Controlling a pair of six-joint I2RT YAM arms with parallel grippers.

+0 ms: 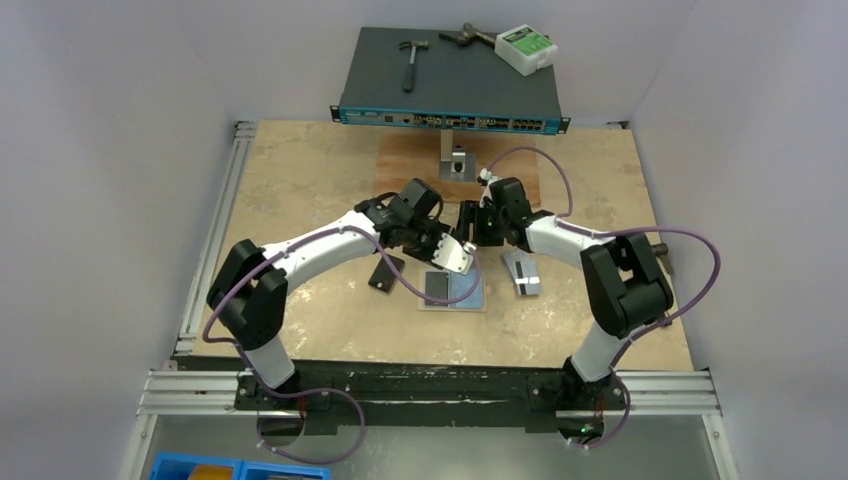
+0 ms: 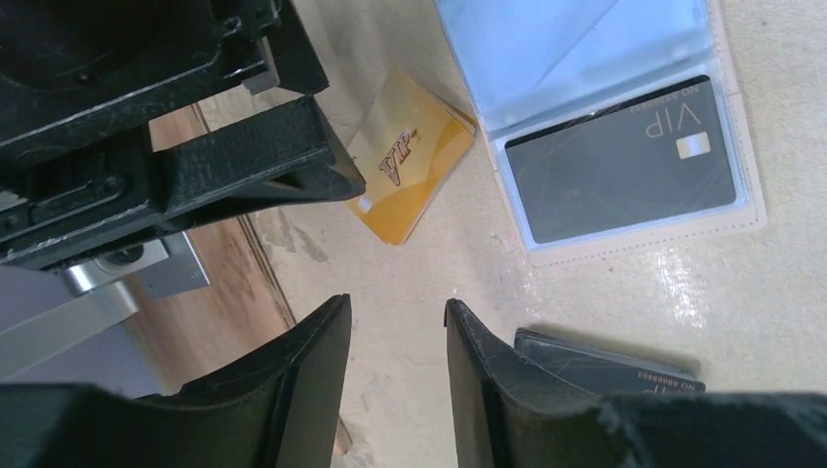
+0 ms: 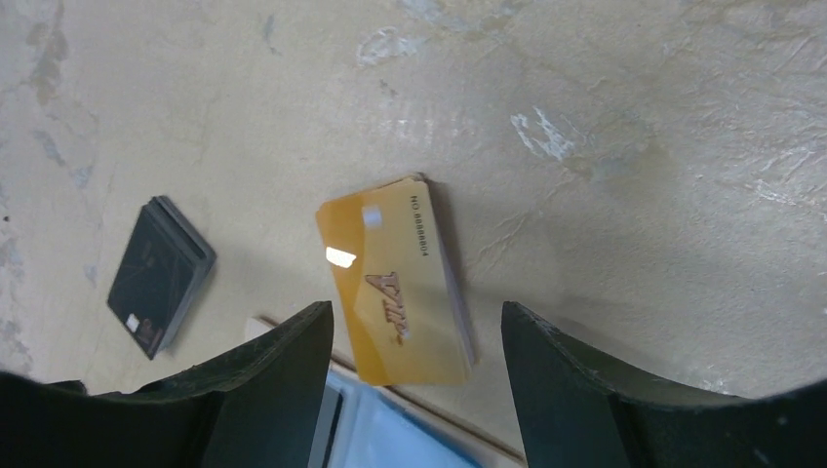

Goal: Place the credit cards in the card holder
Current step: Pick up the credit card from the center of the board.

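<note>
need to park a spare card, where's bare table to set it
Bare table left of the black cards up to the side rail, and the near strip between card holder and arm bases. Crowded: the middle, where left gripper and right gripper hover by the orange cards, silver cards beside.

One card holder (image 2: 575,58), one black card (image 2: 624,161) inside it, one orange-yellow stack (image 3: 395,283), one dark stack (image 3: 161,273), one silver-grey pile (image 1: 521,272)
</note>
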